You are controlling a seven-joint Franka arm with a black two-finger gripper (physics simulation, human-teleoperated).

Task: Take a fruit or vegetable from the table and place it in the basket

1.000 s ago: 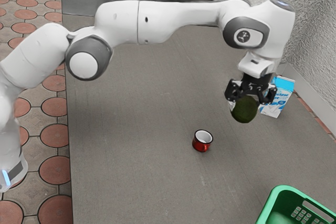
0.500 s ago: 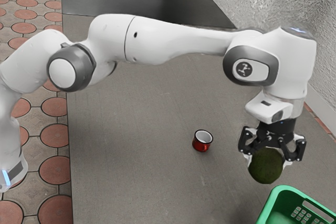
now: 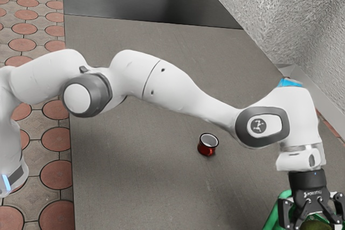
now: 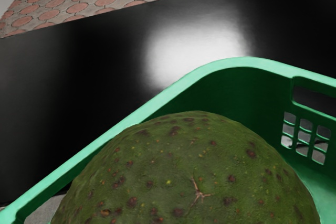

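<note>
The small lettering on the gripper (image 3: 312, 217) is too small to read. At the exterior view's lower right, it grasps the dark green fruit (image 4: 191, 182) at the green basket (image 4: 252, 62), near its rim; how deep is unclear. Open tabletop surrounds the red mug (image 3: 206, 150). Since the earlier frame, the hand has moved lower right.
</note>
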